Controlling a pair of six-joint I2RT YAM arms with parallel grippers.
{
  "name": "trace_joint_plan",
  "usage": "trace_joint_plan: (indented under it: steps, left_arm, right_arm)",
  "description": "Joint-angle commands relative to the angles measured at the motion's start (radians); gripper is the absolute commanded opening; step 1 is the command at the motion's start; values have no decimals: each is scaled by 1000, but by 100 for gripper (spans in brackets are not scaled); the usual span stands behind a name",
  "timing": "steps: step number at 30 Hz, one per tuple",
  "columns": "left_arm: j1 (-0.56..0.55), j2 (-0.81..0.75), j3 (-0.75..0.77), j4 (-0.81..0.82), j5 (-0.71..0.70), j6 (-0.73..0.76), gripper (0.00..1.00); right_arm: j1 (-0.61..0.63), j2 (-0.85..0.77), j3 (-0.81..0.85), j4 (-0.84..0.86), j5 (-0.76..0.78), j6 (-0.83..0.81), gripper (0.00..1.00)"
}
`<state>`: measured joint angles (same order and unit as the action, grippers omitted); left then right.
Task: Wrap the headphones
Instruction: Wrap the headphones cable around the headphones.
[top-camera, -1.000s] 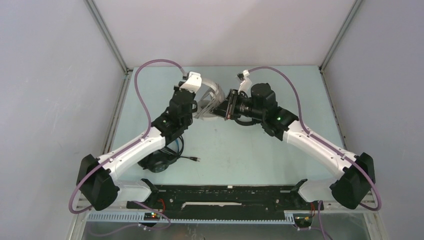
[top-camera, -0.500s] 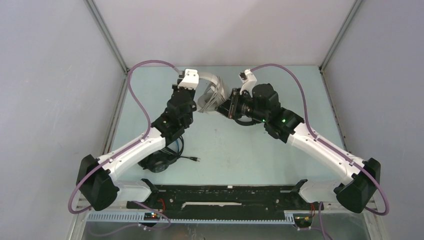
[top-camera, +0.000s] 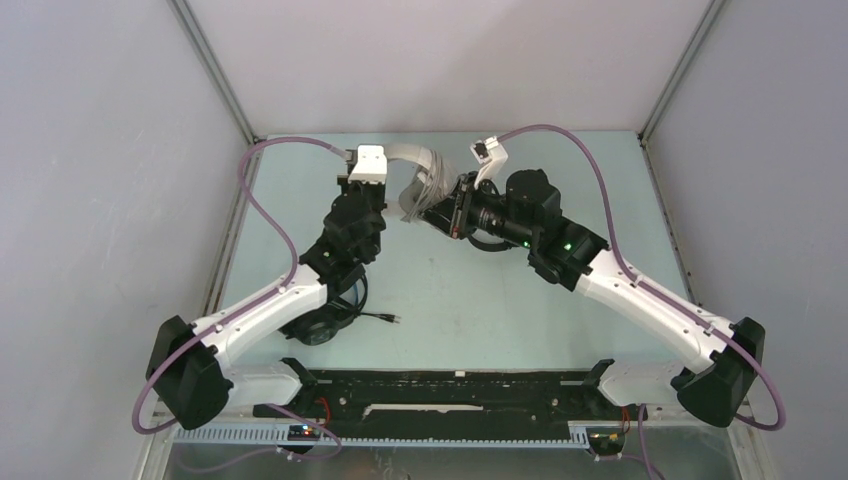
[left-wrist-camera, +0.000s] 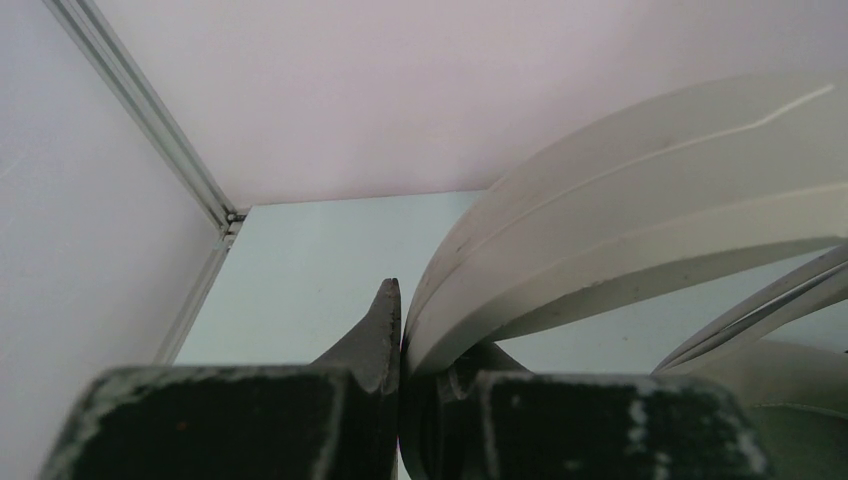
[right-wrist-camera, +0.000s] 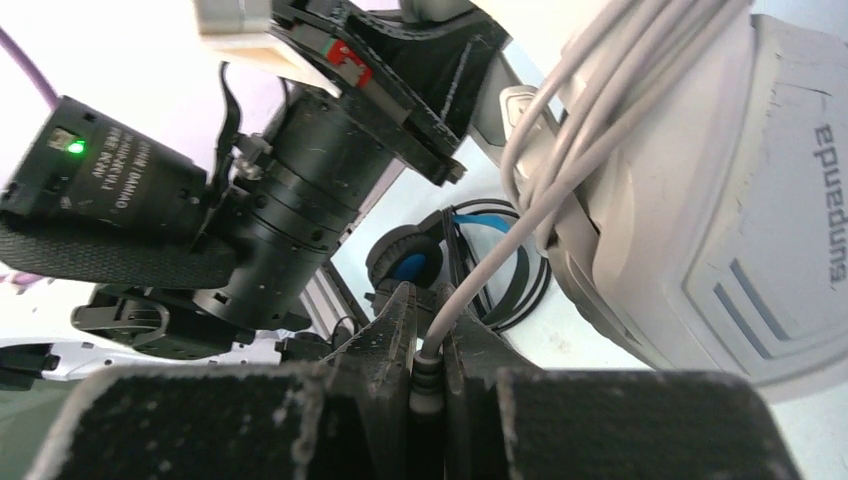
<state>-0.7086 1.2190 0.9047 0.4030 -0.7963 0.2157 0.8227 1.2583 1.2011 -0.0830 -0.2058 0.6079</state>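
In the left wrist view, the left gripper (left-wrist-camera: 400, 338) had its fingers nearly closed, clamped on the middle of the broad, smooth band of the bulky white plastic over-ear headphones (left-wrist-camera: 620, 230). The band arched away to the right, above the pale green table (left-wrist-camera: 300, 260) near its far left corner.

In the right wrist view, the right gripper (right-wrist-camera: 428, 362) had its fingers pinched almost shut on the thin grey cable (right-wrist-camera: 575, 105), right at the plug's collar. From there the cable rose to several turns already lying across the band beside the boxy white ear cup (right-wrist-camera: 700, 230). Beyond them, down on the table, lay the black over-ear headphones with a blue headband (right-wrist-camera: 405, 262).

From the top view, the white pair hung between the two grippers over the middle of the far edge. The black pair lay by the left edge toward the near corner, partly under the left arm.

We judged the white pair rigid, fairly heavy and slippery on its band, best held where band meets cup. The cable seemed limp and light, best led by its stiff plug end.

We counted two grippers, one cable in hand and two pairs of headphones. We saw no third pair.
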Motion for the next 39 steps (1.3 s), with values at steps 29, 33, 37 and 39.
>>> trace_joint_plan:
  steps: [29, 33, 37, 39]
  left_arm:
    - [13, -126, -56, 279, 20, -209, 0]
    - [12, -130, -62, 311, 42, -217, 0]
    - [13, -137, -84, 379, 70, -181, 0]
    - [13, -146, -93, 398, 85, -183, 0]
  right_arm:
    - [59, -149, 43, -184, -47, -136, 37]
    - [48, -196, 27, -234, -70, -162, 38]
    - [29, -235, 26, -266, -63, -180, 38]
    - [11, -251, 26, -269, -63, -183, 37]
